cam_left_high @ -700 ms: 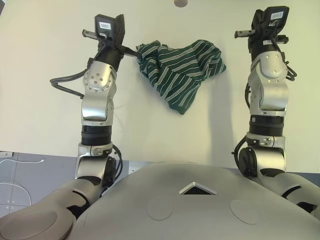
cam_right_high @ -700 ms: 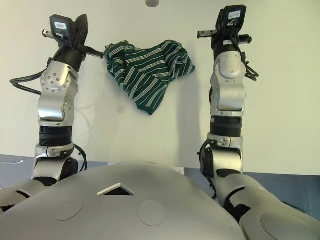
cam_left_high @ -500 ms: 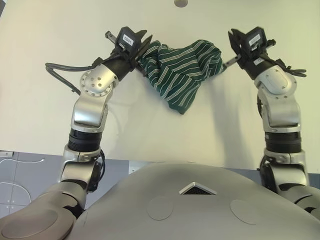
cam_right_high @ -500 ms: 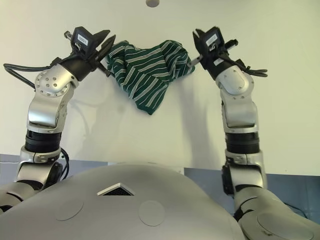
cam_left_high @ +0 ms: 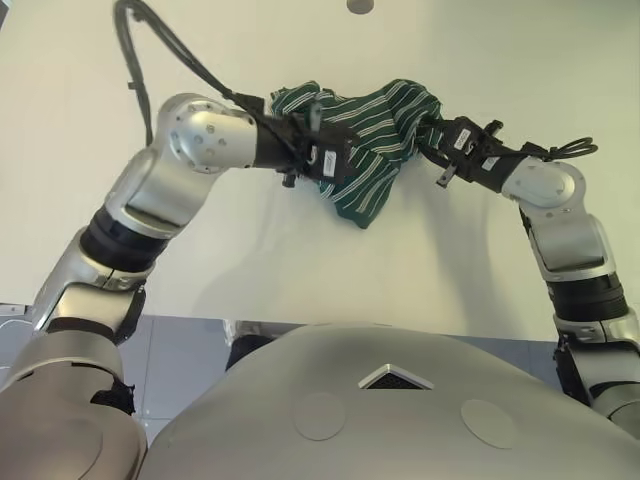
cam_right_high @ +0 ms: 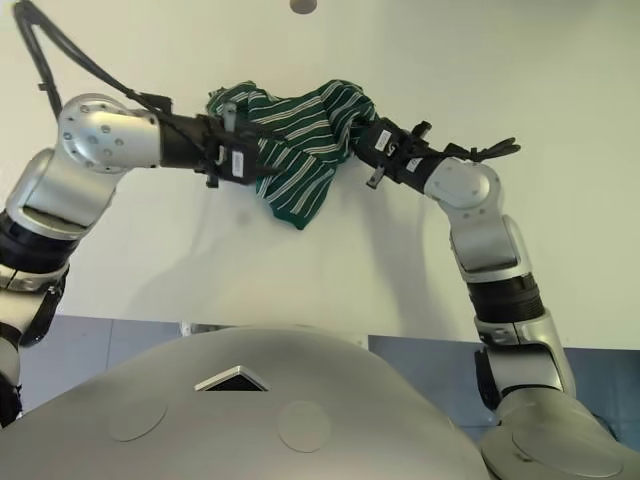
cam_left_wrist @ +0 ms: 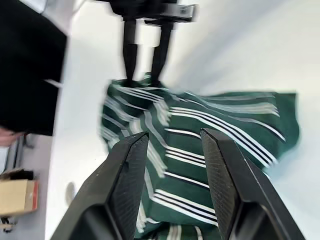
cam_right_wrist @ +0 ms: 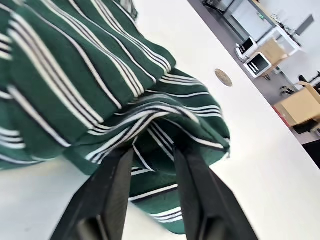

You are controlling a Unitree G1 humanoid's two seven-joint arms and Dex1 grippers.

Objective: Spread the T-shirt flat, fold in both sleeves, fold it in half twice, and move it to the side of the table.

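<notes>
T-shirt (cam_left_high: 368, 135) bunched, broad crosswise, tip pointing nearward

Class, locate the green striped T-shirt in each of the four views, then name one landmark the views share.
Left eye view: T-shirt upper centre, crumpled.
Right eye view: T-shirt upper centre, slightly left.
Left wrist view: T-shirt across the middle.
Right wrist view: T-shirt fills the upper left.
Landmark: round disc in the table beyond it.

Left arm bent sharply at the elbow, forearm turned inward, left gripper (cam_left_wrist: 175, 136) fingers parted, right arm stretched forward and inward, right gripper (cam_right_wrist: 152, 148) fingers also apart, grippers facing each other
</notes>
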